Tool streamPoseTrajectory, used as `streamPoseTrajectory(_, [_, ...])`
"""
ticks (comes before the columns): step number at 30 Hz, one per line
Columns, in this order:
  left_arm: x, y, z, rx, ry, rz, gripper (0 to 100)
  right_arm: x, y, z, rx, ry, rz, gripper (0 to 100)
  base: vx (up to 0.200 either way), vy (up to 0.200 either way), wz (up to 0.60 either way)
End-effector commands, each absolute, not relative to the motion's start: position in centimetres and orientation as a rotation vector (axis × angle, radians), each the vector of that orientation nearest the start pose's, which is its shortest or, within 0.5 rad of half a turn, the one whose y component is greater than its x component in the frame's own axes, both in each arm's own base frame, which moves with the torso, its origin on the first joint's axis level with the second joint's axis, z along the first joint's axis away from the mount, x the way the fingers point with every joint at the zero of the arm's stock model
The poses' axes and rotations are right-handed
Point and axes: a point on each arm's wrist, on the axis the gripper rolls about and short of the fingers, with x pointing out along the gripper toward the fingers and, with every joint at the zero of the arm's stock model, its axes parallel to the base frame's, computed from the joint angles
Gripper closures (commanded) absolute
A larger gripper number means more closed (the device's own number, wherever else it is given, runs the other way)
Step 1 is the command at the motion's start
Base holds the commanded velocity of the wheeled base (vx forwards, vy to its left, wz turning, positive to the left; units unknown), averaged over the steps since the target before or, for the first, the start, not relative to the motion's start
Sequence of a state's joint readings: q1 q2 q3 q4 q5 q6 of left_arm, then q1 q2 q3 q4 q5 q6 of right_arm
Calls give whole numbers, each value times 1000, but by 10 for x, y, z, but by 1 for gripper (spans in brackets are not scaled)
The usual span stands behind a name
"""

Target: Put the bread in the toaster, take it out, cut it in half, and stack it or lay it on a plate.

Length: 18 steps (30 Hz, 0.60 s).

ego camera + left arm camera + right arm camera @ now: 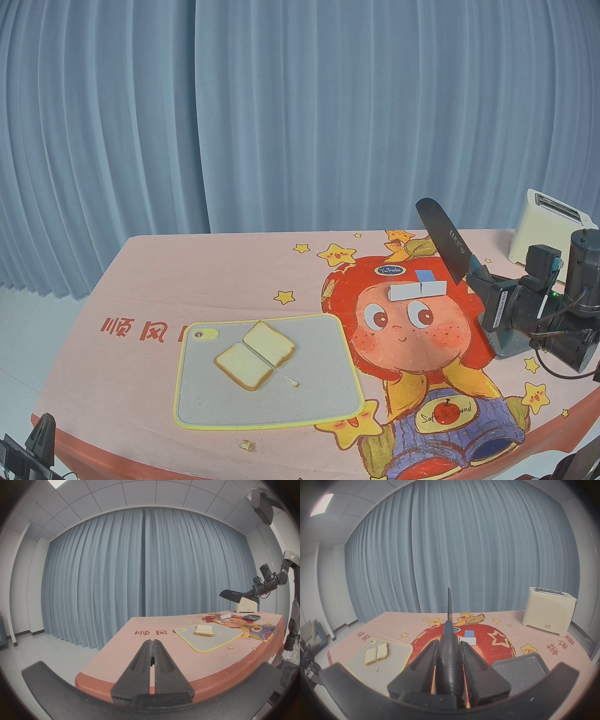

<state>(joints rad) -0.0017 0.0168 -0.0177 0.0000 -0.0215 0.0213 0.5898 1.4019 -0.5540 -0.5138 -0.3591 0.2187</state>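
Note:
The slice of bread lies cut into two halves, side by side, on a grey cutting board with a yellow rim, and shows again as bread from the right wrist. My right gripper is shut on the handle of a black knife, held above the table's right side with the blade pointing up and away; the knife sticks out between its jaws at my right gripper. My left gripper is shut and empty, off the table's near left corner. A cream toaster stands at the far right.
A white and blue knife rest sits on the printed tablecloth, between board and toaster. A dark tray lies near the right gripper. One crumb is on the board, another crumb near the front edge. A curtain hangs behind.

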Motion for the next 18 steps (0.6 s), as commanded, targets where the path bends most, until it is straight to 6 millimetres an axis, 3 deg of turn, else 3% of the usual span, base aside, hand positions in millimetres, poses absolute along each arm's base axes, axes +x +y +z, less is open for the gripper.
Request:
streamPoseTrajectory(1, [-22, 0, 76, 21, 17, -23, 100, 183, 113, 179, 58, 328, 195, 100, 0, 0, 0])
streamPoseTrajectory(18, [-22, 0, 76, 21, 17, -23, 100, 189, 115, 169, 59, 377, 211, 100, 0, 0, 0])
